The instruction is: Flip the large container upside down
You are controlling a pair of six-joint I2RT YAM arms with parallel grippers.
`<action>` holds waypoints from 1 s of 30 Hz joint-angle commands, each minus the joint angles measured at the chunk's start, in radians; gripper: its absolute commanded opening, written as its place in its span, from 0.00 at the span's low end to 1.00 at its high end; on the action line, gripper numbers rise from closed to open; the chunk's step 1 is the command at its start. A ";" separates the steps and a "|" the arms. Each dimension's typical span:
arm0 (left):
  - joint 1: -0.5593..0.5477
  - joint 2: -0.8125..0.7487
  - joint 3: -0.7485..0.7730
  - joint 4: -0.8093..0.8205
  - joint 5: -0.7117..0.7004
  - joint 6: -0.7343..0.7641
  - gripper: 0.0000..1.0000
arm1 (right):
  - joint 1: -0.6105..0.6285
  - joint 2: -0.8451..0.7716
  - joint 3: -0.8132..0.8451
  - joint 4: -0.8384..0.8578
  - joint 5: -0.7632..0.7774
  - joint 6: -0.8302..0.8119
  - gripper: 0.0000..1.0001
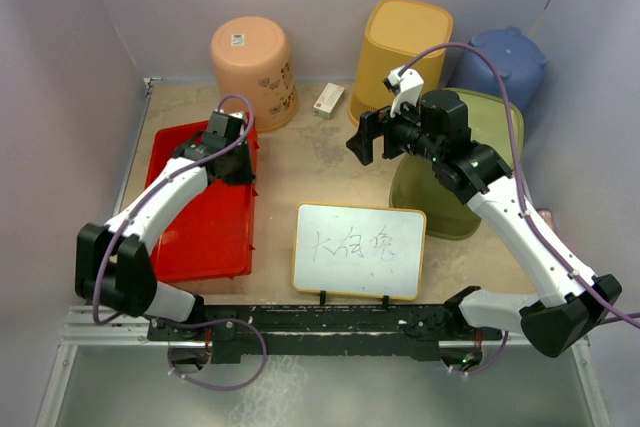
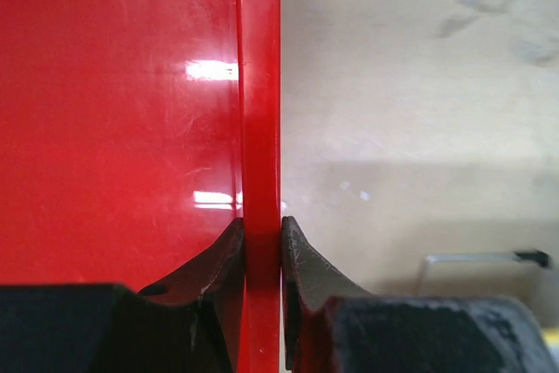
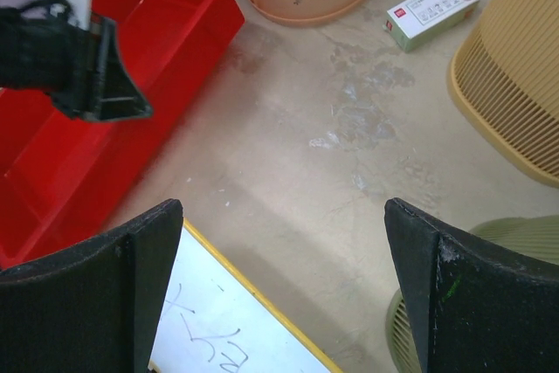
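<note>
Glossy red is seen on the plastic bin [image 1: 210,232]. The bucket [image 1: 252,62] is coloured peach with cartoon prints, the laundry basket [image 1: 405,42] mustard yellow, the second basket [image 1: 425,197] olive green; the whiteboard [image 1: 360,250] is yellow-framed and marked with black writing.

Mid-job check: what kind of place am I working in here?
Probably a robot test booth rather than a home: plain lilac walls close in the beige tabletop, a handwritten whiteboard stands propped at the front, and upturned plastic bins plus a red plastic tray sit as props.
</note>
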 commanded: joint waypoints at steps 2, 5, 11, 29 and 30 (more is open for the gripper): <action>0.023 -0.142 0.113 -0.079 0.241 -0.043 0.00 | -0.001 -0.032 -0.013 0.047 0.029 0.008 1.00; 0.075 -0.172 0.152 -0.101 0.378 -0.037 0.00 | -0.001 -0.027 -0.015 0.053 0.024 0.010 1.00; 0.138 -0.212 0.201 -0.081 0.582 -0.097 0.00 | -0.001 -0.022 -0.014 0.056 0.019 0.017 1.00; 0.234 -0.275 -0.051 0.717 0.895 -0.734 0.00 | -0.001 -0.021 -0.022 0.068 0.007 0.026 1.00; 0.235 -0.275 -0.082 0.795 0.895 -0.792 0.00 | -0.002 -0.022 -0.024 0.069 0.007 0.027 1.00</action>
